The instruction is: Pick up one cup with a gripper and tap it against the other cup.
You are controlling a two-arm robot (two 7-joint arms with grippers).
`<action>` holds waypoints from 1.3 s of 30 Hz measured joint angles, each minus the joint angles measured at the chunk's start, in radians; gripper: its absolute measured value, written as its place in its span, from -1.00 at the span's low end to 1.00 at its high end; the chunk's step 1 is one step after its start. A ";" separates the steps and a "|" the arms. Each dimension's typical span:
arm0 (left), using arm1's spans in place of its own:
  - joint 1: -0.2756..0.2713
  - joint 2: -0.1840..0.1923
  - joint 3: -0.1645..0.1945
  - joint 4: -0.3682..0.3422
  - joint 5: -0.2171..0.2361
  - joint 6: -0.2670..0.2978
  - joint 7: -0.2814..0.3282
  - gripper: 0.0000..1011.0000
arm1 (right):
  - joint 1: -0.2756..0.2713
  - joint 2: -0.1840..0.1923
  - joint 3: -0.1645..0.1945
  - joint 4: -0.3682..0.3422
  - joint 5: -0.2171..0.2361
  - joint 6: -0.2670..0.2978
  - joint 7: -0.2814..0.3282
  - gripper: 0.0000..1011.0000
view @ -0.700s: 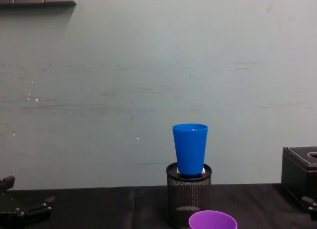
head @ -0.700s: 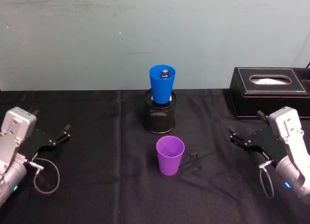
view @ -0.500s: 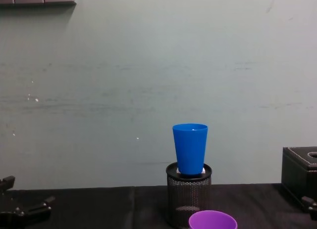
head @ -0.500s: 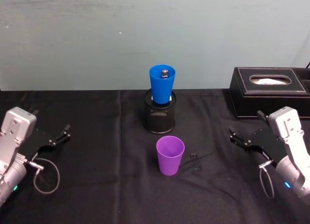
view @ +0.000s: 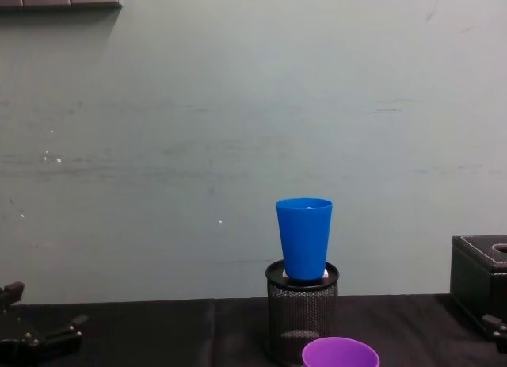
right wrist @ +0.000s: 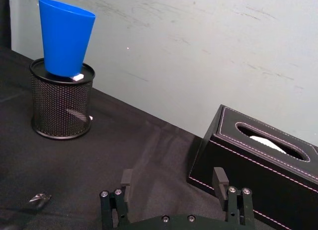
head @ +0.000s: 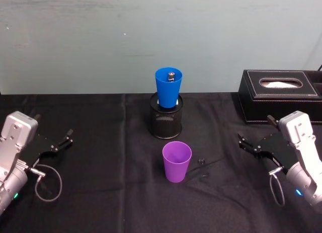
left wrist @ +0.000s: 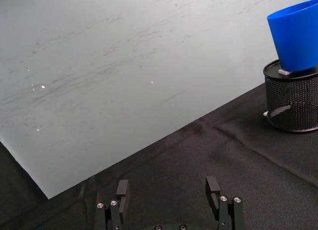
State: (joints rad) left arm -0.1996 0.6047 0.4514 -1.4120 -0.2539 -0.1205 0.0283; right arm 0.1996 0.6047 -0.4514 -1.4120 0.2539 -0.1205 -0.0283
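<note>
Left gripper (left wrist: 167, 189) stays still near the lower-left edge, jaws wide apart, empty; purple cup (head: 176, 161), plain smooth tumbler, stands upright at centre; blue cup (head: 168, 87) sits on the mesh pen holder (head: 166, 123) just above it; right gripper (right wrist: 172, 178) lower right, gaping, empty.

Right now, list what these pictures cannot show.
Purple cup: chest view, body cut off by bottom edge.
Blue cup base: underside hidden against the mesh pen holder, every view.
Small object inside blue cup: head view, too small to identify.
Left gripper, right gripper: chest view, cut off at lower corners.
</note>
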 joint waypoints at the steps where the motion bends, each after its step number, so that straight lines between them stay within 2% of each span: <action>1: 0.000 0.000 0.000 0.000 0.000 0.000 0.000 0.98 | 0.000 0.000 0.000 0.000 0.000 0.000 0.000 0.98; 39: 0.000 0.000 0.000 0.000 0.000 0.000 0.000 0.98 | 0.000 0.000 0.000 0.000 0.000 0.000 0.000 0.98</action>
State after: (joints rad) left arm -0.1995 0.6047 0.4514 -1.4120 -0.2539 -0.1205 0.0283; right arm 0.1996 0.6047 -0.4514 -1.4120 0.2539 -0.1205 -0.0283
